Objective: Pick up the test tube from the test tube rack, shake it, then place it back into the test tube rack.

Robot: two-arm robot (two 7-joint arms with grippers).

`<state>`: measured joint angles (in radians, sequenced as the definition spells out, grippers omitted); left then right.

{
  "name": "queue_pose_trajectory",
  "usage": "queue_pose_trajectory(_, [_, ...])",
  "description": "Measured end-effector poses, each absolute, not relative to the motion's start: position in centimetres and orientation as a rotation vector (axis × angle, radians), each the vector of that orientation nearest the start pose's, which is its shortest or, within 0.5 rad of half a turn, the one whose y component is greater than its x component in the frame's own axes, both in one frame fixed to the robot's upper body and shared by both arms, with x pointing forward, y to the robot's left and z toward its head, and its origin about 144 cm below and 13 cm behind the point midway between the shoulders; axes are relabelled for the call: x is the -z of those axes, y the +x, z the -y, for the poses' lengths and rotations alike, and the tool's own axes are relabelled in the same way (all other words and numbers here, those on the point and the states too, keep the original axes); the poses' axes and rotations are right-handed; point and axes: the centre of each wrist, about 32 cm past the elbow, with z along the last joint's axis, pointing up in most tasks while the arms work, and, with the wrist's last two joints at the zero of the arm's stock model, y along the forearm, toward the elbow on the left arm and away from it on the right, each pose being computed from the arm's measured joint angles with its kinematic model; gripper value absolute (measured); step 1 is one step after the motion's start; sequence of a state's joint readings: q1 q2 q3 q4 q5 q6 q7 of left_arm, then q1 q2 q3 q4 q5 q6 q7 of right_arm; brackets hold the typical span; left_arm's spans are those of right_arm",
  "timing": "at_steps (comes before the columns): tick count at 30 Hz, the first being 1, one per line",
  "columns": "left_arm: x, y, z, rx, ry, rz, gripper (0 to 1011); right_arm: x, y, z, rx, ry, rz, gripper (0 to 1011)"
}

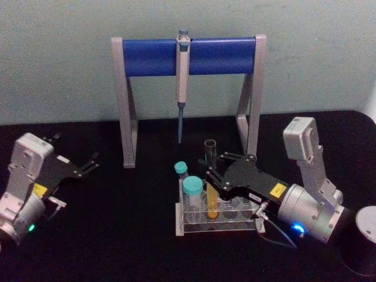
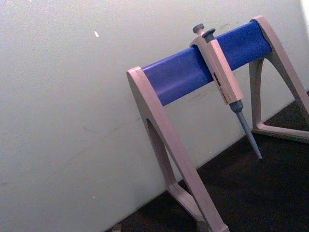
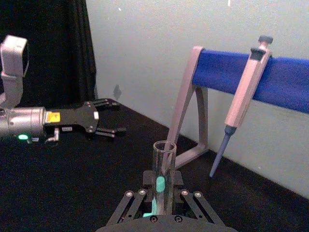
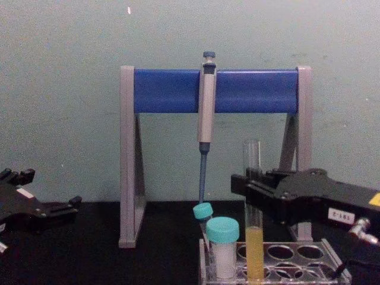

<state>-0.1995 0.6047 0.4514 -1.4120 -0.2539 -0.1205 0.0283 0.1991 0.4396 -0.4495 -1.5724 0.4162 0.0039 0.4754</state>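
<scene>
The test tube (image 1: 210,176) is a tall clear tube with yellow-orange liquid in its lower part. It stands upright in the clear test tube rack (image 1: 235,226), its foot still down in a hole (image 4: 254,249). My right gripper (image 1: 214,165) reaches in from the right and is shut on the tube's bare upper part, above the liquid. The right wrist view shows the tube (image 3: 163,174) rising between the finger links. My left gripper (image 1: 81,157) is parked at the left, open and holding nothing, well away from the rack.
Two shorter teal-capped tubes (image 1: 192,191) stand in the rack's left end, close beside the test tube. Behind the rack rises a grey-and-blue pipette stand (image 1: 187,56) with a pipette (image 1: 182,88) hanging tip down. The black table (image 1: 117,229) lies bare between my left gripper and the rack.
</scene>
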Motion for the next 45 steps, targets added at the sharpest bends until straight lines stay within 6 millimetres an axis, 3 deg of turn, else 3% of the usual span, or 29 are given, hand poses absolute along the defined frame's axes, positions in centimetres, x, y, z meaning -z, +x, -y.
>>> queue_pose_trajectory(15, [-114.0,48.9,-31.0,-1.248,0.305,0.285,1001,-120.1,48.0,22.9,0.696,0.023,0.125,240])
queue_pose_trajectory(25, [-114.0,48.9,-31.0,-1.248,0.304,0.285,1001,-121.5,49.6,23.1,0.743,0.087,0.187,240])
queue_pose_trajectory(36, [-114.0,48.9,-31.0,-1.248,0.305,0.285,1001,-121.7,51.5,23.0,0.763,0.09,0.195,240])
queue_pose_trajectory(45, [-114.0,48.9,-31.0,-1.248,0.305,0.285,1001,-121.5,51.7,23.3,0.775,0.087,0.19,240])
